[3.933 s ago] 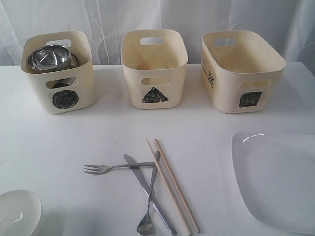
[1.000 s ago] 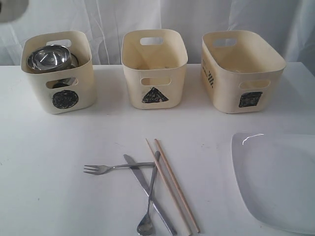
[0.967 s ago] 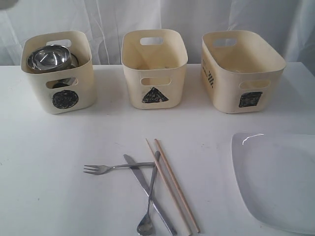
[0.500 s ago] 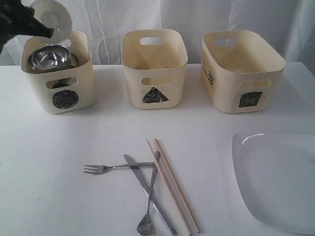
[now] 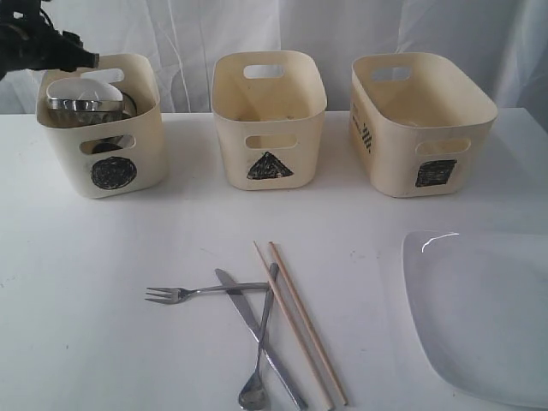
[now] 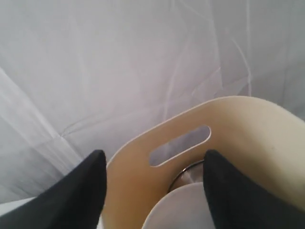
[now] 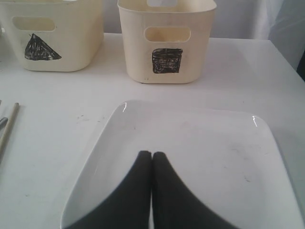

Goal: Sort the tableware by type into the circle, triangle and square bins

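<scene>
On my screens the left gripper (image 6: 153, 157) has two matt black fingers (image 6: 88, 191), broad at the base and narrowing to blunt rounded tips, with no markings or screws I can make out. The right gripper (image 7: 152, 153) has the same plain, smooth black fingers. In the exterior view the left arm (image 5: 30, 47) is a black, knobbly shape, too dark for detail
</scene>
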{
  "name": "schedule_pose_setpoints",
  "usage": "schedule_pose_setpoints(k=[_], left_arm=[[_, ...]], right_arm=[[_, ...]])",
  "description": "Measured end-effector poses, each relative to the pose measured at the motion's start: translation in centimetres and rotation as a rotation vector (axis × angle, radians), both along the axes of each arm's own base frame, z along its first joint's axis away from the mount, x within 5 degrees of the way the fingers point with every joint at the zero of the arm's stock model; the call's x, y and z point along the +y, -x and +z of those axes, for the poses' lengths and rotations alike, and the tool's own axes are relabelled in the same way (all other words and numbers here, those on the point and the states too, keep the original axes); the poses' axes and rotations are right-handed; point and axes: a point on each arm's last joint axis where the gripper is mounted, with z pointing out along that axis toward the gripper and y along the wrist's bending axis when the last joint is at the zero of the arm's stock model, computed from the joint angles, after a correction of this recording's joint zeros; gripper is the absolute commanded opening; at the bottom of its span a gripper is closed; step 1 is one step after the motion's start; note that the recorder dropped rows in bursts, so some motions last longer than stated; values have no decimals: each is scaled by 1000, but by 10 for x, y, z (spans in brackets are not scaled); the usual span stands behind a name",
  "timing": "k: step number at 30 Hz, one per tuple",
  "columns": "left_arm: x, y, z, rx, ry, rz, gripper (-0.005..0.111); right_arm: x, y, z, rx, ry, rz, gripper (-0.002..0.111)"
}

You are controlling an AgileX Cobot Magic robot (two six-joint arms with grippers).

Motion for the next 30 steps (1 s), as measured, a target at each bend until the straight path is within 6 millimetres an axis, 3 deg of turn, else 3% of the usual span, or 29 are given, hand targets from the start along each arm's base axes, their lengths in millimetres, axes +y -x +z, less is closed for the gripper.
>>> schedule_pose_setpoints(k=[3, 5, 7, 9, 15, 18, 25, 30], left_arm=[[2, 21, 31, 83, 1, 14, 33], [4, 40, 50, 175, 0, 27, 2], [6, 59, 66, 260, -7, 38, 1], [10, 75, 69, 334, -2, 54, 0], [24, 127, 44, 486, 118, 117, 0], [28, 175, 45, 406, 171, 141, 0], [28, 320, 39, 51, 286, 162, 0], [25, 394, 19, 2, 309, 157, 0]], right_arm=[[0, 0, 0, 0, 0, 0, 0], [0, 0, 0, 0, 0, 0, 0], [0, 0, 0, 0, 0, 0, 0], [0, 0, 0, 0, 0, 0, 0], [0, 0, 0, 0, -3, -1, 0], [0, 0, 0, 0, -15, -4, 0], [0, 0, 0, 0, -21, -6, 0], [0, 0, 0, 0, -21, -6, 0]])
